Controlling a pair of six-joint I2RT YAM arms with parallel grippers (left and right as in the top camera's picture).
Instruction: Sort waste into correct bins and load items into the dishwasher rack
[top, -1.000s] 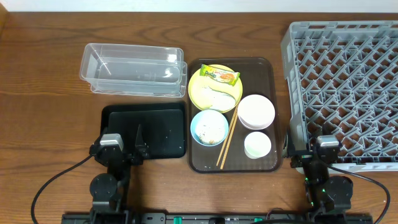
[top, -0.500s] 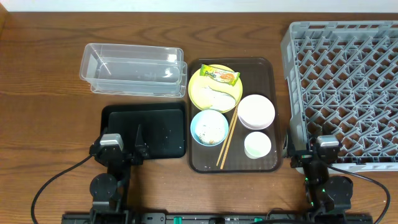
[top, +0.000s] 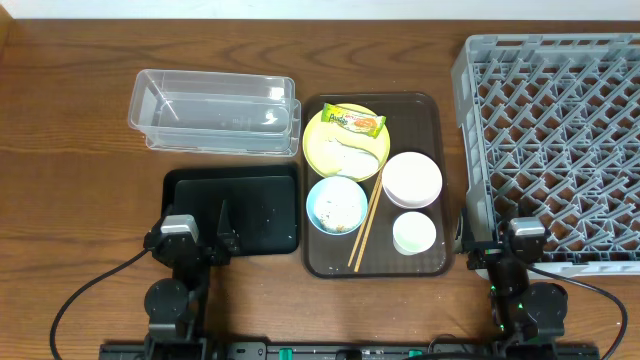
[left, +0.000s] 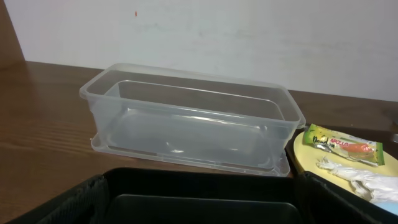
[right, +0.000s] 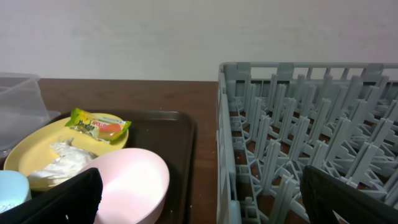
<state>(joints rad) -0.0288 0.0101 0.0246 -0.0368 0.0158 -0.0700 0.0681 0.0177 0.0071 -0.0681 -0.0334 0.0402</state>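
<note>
On the brown serving tray, the yellow plate (top: 330, 150) holds the green-and-orange wrapper (top: 353, 120) and the white tissue (top: 352, 156). The light-blue bowl (top: 336, 205) has rice scraps in it. The white bowl (top: 412, 179), the small white cup (top: 414, 233) and the chopsticks (top: 366, 222) lie beside it. The clear tub (top: 215, 112) and the black tray (top: 245, 205) are at the left, and the grey rack (top: 555, 130) is at the right. My left gripper (left: 199, 202) is open and empty over the black tray's near edge. My right gripper (right: 199, 199) is open and empty by the rack's near left corner.
The brown serving tray (top: 436, 140) sits between the bins and the rack. The rack's left wall (right: 225, 143) stands close beside the tray's right edge. Both arms' bases and cables are at the table's front edge.
</note>
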